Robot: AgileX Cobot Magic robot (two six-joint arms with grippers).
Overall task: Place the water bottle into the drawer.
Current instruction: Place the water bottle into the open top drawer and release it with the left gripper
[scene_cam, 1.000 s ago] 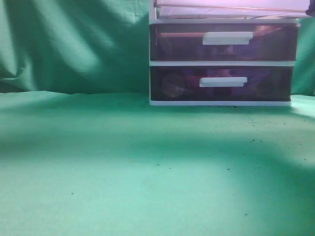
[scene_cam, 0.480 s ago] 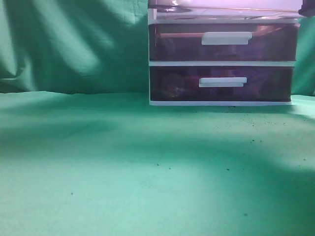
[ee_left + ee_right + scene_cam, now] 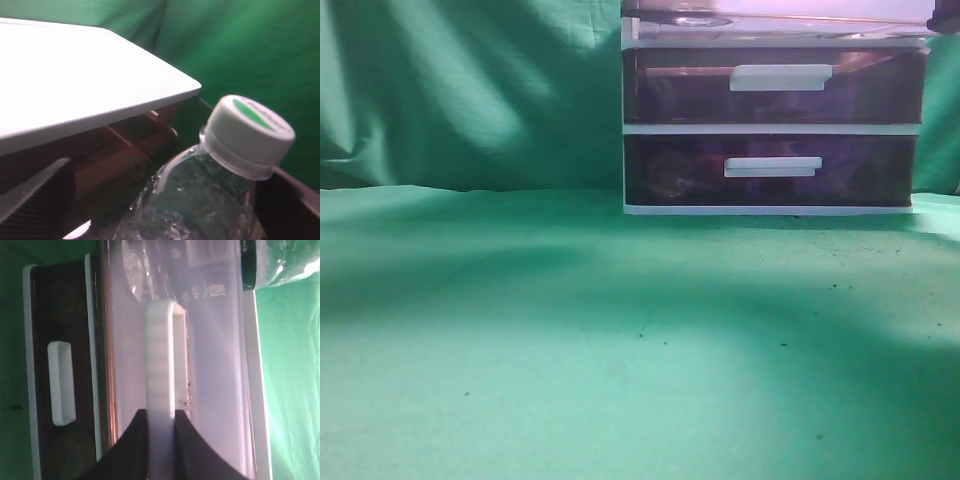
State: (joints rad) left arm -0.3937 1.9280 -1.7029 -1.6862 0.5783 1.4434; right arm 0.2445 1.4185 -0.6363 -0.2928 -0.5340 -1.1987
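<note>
In the left wrist view my left gripper point(image 3: 165, 210) is shut on the clear water bottle point(image 3: 200, 200), which has a white cap with a green top point(image 3: 250, 132). The bottle hangs beside the cabinet's white top panel point(image 3: 75, 85), over the brown inside of the open drawer point(image 3: 130, 150). In the right wrist view my right gripper point(image 3: 161, 415) is shut on the white bar handle point(image 3: 160, 355) of the top drawer point(image 3: 210, 365); the bottle shows through its translucent front point(image 3: 165, 265). In the exterior view only the drawer's underside point(image 3: 780, 20) shows at the top edge; a dark gripper tip shows at the top right there.
The white-framed cabinet point(image 3: 630, 130) stands at the back right of the green cloth point(image 3: 570, 350), with two shut dark purple drawers point(image 3: 775, 88) point(image 3: 770, 170) below the top one. A green curtain point(image 3: 470, 90) hangs behind. A black-rimmed object point(image 3: 250, 262) shows at the top right of the right wrist view.
The cabinet shifted slightly left in the exterior view about a second ago and has since held still. A round bottle shape now shows through the top drawer's floor.
</note>
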